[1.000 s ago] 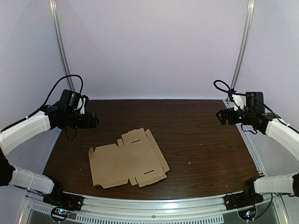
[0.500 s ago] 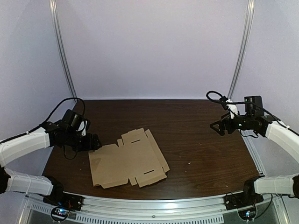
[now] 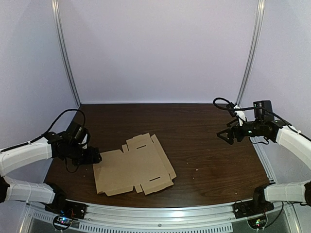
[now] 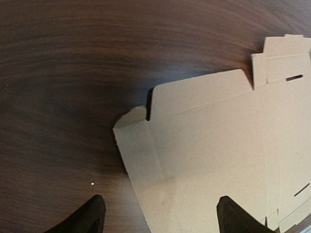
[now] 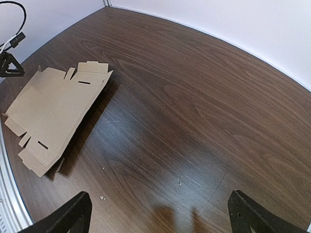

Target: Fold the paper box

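The box lies unfolded, flat on the worktop; my left jaws hang wide at its left edge, right jaws wide well apart, so next I'd lift that flap.

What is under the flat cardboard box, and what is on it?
The cardboard box lies flat on the dark table. Nothing rests on top. The surface beneath it is covered, so anything thin there cannot be seen.
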Motion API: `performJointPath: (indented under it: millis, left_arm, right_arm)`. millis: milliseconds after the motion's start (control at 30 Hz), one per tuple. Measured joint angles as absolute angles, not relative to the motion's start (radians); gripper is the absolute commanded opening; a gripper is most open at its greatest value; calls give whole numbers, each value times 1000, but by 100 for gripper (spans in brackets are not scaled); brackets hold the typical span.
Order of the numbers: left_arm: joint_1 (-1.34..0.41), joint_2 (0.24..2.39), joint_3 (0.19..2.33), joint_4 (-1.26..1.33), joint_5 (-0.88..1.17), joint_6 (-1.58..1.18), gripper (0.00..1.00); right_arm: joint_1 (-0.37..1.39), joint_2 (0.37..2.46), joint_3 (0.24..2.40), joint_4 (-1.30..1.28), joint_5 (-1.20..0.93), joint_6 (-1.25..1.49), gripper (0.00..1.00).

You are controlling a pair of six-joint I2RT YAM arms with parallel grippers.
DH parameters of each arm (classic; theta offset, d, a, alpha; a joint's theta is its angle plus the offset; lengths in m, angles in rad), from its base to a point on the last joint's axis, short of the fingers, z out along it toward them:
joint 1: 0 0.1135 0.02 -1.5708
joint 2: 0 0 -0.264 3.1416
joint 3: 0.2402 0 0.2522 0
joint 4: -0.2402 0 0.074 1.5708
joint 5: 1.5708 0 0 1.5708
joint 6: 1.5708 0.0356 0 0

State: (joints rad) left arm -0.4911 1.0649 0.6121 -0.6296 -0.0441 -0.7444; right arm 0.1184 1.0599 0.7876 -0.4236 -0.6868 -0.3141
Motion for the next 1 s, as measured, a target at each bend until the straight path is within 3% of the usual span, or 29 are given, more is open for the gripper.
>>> performJointPath:
  millis: [233,433,633,1000]
  left_arm:
    - [-491,1174,610,-652,-49,-789,80]
    - [-491,1133,570,-619,19,-837,68]
    - [-492,1116,530,-580,77,-875,63]
    - [-523,1113,506,-583,63,-897,73]
  right_arm:
    - [118,1066,788,-440,-703,-334,100]
    - [118,1067,788,-453,-714,-344,100]
    - [118,1081,788,-462,-727,-346,100]
    - [118,1087,788,-479,-762,-361,100]
